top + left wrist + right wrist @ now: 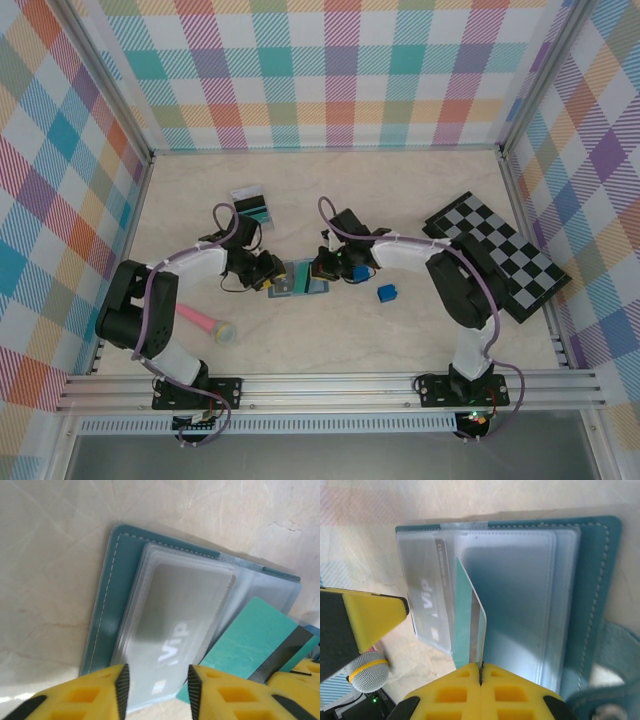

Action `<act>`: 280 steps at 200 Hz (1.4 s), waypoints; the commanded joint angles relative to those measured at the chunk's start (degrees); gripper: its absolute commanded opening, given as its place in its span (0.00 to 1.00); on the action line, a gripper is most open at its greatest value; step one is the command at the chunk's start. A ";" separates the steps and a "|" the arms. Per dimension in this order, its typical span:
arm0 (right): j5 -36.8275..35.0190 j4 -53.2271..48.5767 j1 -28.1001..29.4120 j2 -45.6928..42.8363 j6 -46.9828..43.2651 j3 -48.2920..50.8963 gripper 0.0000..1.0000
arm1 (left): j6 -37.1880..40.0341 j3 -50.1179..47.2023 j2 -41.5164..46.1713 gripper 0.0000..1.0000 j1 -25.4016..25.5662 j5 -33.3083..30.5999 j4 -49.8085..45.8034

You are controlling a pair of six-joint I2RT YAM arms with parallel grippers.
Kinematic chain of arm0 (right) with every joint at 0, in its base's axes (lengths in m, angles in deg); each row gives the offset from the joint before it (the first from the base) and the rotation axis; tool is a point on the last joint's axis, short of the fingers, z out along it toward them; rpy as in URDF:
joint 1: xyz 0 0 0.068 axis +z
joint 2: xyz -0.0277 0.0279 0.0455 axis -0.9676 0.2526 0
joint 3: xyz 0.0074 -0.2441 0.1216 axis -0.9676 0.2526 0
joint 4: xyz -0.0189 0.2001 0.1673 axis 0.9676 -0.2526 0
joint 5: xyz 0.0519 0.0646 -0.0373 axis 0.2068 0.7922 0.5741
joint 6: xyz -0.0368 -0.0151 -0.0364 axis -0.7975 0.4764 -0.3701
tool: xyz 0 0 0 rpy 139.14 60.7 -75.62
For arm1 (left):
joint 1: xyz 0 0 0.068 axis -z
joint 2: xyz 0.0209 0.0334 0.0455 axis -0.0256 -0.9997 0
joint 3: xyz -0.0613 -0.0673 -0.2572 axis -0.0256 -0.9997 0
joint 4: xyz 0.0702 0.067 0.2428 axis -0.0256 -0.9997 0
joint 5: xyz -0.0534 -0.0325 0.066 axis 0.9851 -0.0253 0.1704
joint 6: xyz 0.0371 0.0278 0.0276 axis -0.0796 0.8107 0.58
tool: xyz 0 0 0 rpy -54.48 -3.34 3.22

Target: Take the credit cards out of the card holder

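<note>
1. Lettering in white spells "VIP", the one word that can be read. It sits on a pale card (pixel 175 630) inside a clear sleeve of the card holder (pixel 107 605). The smaller print under it is too blurred to read.
2. The card holder is teal with pale stitching. It lies open and flat on the table (pixel 400 190), near the middle, between the two grippers.
3. The right gripper (pixel 481 669) has its yellow fingertips pressed together on the near edge of a teal-green credit card (pixel 464 625). The card stands tilted, partly out of the sleeves. A dark magnetic stripe runs along it, and no writing on it is legible.
4. The left gripper (pixel 156 687) has its fingers apart over the near edge of the VIP sleeve, with nothing pinched between them. Whether its pads touch the plastic cannot be told.
5. A striped card (pixel 250 205) in teal, black and white lies on the table behind the left arm, well apart from the holder. Its print is too small to make out.
6. A teal strap (pixel 612 700) with a metal snap is cut off at the corner of the right wrist view.
7. A microphone (pixel 367 672) shows its grey mesh head with a yellow band there, and the rest of it is hidden.
8. One blue cube (pixel 387 293) lies beside the right arm. A second blue cube (pixel 358 272) is partly covered by the right wrist.
9. A checkerboard (pixel 500 255) lies partly under the right arm.
</note>
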 commanded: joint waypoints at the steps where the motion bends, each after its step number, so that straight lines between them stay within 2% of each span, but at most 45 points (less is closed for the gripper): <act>1: 1.31 2.59 -0.71 -4.67 -1.69 2.61 0.00 | 0.32 2.46 4.68 0.45 -0.03 0.31 -3.36; 45: 6.57 12.61 -3.36 -14.20 0.08 7.41 0.00 | -2.29 0.76 12.91 0.71 -2.15 7.79 -0.38; 80: 14.89 23.23 -5.95 -16.47 5.81 9.66 0.00 | -6.33 -2.45 16.91 0.88 -2.81 18.16 11.49; 106: 19.39 29.97 -7.07 -16.48 11.20 9.80 0.00 | -8.53 -3.20 18.26 0.99 -2.81 21.73 16.20; 139: 22.27 33.88 -7.66 -16.22 15.12 9.08 0.00 | -10.41 -3.65 19.48 1.00 -2.81 23.19 20.26; 162: 23.65 35.98 -7.71 -16.12 17.53 9.03 0.00 | -12.94 -4.27 19.13 0.91 -2.81 24.47 24.40; 195: 24.25 37.40 -7.69 -16.89 19.26 9.34 0.00 | -14.43 -4.86 20.98 0.65 -2.72 24.23 28.33; 225: 24.62 37.25 -7.62 -17.26 19.69 8.95 0.00 | -15.56 -5.73 23.70 0.46 -2.46 24.91 30.60; 259: 24.76 36.99 -7.60 -16.91 19.71 8.37 0.00 | -16.64 -6.68 25.39 0.31 -2.46 25.34 32.91; 280: 24.76 37.22 -7.63 -16.83 19.84 8.29 0.00 | -17.50 -6.70 25.11 0.26 -2.29 25.40 34.41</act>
